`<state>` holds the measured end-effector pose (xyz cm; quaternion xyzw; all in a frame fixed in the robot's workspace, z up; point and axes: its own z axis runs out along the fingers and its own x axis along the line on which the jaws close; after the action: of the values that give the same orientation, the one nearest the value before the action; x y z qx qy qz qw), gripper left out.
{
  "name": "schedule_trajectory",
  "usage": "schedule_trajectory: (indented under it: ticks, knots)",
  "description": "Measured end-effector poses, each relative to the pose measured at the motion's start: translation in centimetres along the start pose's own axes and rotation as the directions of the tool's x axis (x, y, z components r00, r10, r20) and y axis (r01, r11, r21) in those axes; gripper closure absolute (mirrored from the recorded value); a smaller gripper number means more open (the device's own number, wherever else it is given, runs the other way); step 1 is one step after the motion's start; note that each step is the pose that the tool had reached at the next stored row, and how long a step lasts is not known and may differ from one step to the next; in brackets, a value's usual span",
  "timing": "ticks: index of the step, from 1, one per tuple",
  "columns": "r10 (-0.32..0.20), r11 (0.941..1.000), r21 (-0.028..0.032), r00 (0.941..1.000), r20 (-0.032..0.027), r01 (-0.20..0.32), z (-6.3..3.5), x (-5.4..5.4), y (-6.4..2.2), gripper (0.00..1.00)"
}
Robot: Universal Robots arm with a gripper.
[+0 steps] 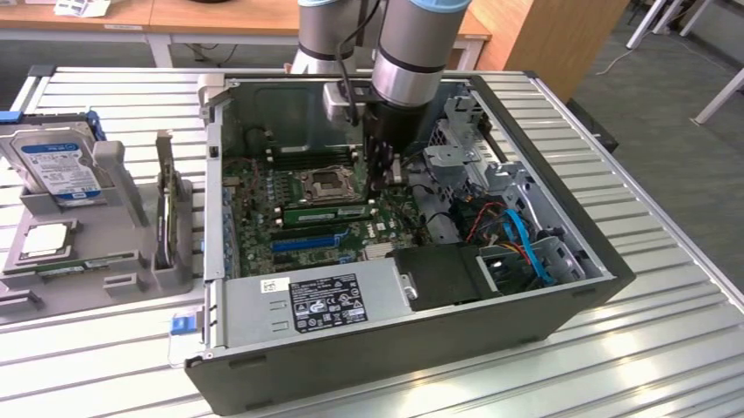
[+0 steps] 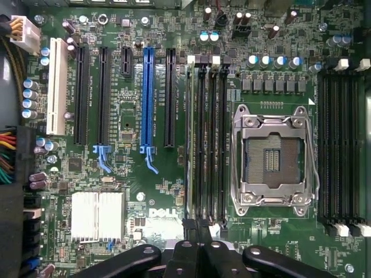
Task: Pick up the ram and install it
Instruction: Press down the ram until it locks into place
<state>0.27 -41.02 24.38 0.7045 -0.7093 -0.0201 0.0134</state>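
The ram [image 1: 329, 212] is a thin green stick standing on edge in a memory slot of the motherboard [image 1: 261, 187], just beside the empty processor socket [image 1: 324, 183]. In the wrist view the ram [image 2: 190, 139] is seen edge-on in the outermost slot of that bank, with bare black slots [image 2: 211, 139] between it and the socket [image 2: 272, 156]. My gripper [image 2: 197, 230] is shut, its black fingertips pressed together right over one end of the ram. From outside, the gripper [image 1: 388, 181] reaches straight down into the open case. Whether the fingertips touch the stick I cannot tell.
The computer case [image 1: 546, 300] lies open on a slatted metal table [image 1: 651, 348]. Its power supply [image 1: 320, 300], drive cage [image 1: 465, 157] and blue cables [image 1: 524, 239] lie clear of the arm. A grey fixture [image 1: 117, 279] at the exterior view's left holds a hard drive [image 1: 58, 165] and a silver processor chip [image 1: 47, 239].
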Motion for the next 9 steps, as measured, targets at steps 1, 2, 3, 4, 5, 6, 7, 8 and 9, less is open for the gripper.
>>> schedule_trajectory:
  ticks: [1, 2, 3, 4, 5, 6, 7, 8, 9]
  knots:
    - [0.0, 1.0, 0.0, 1.0, -0.0001, 0.0, -0.07, 0.0, 0.0, 0.9]
    - [0.0, 1.0, 0.0001, 1.0, 0.0001, 0.0, -0.07, 0.0, 0.0, 0.9]
    - [0.0, 1.0, 0.0001, 1.0, 0.0001, 0.0, -0.07, 0.0, 0.0, 0.9]
    - [0.0, 1.0, 0.0, 1.0, 0.0001, 0.0, -0.07, 0.0, 0.0, 0.9]
    - [0.0, 1.0, 0.0, 1.0, 0.0, 0.0, -0.07, 0.0, 0.0, 0.9]
    - [0.0, 1.0, 0.0001, 1.0, 0.0, 0.0, -0.07, 0.0, 0.0, 0.9]
    - [0.0, 1.0, 0.0, 1.0, 0.0, 0.0, -0.07, 0.0, 0.03, 0.9]
    - [0.0, 1.0, 0.0, 1.0, 0.0, 0.0, -0.07, 0.0, 0.1, 0.9]
    - [0.0, 1.0, 0.0, 1.0, -0.0001, 0.0, -0.07, 0.0, 0.19, 0.9]
